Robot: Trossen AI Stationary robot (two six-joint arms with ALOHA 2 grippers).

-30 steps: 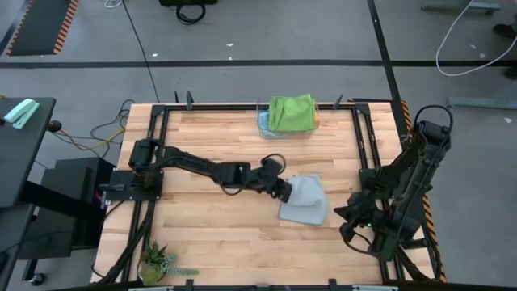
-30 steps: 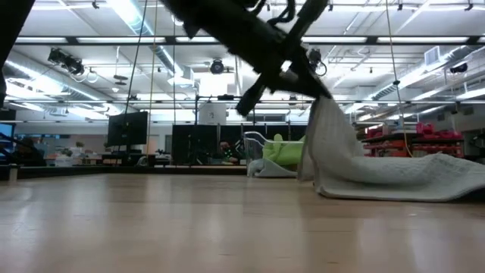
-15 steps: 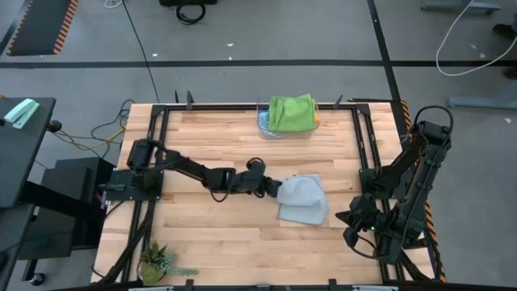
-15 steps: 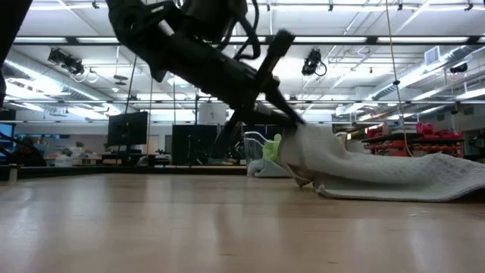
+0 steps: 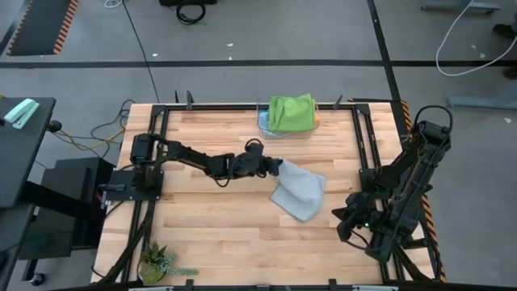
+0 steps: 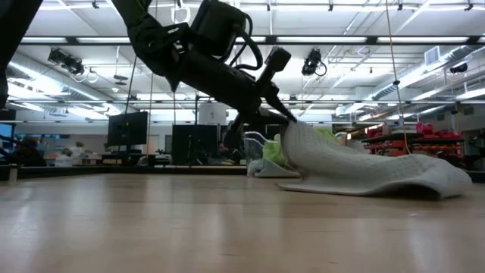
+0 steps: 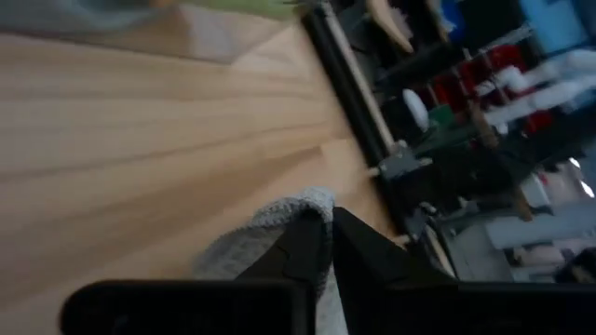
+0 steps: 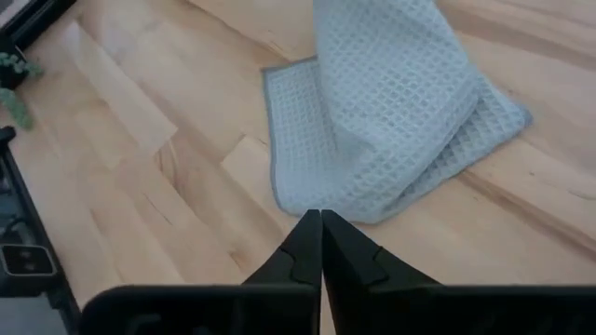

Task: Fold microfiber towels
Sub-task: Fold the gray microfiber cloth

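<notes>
Grey towel [image 5: 297, 192] in left claw [image 5: 275, 167]

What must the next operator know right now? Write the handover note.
Left gripper: shut on a corner of the grey towel, holding it up off the table, mid-table.
Right gripper: shut, empty, at the table's right side, pointing at that towel.
Green towel: tops a pile at the far edge.
Done: grey towel partly doubled over.
Left: finish that fold, lay it flat, check the pile.
</notes>
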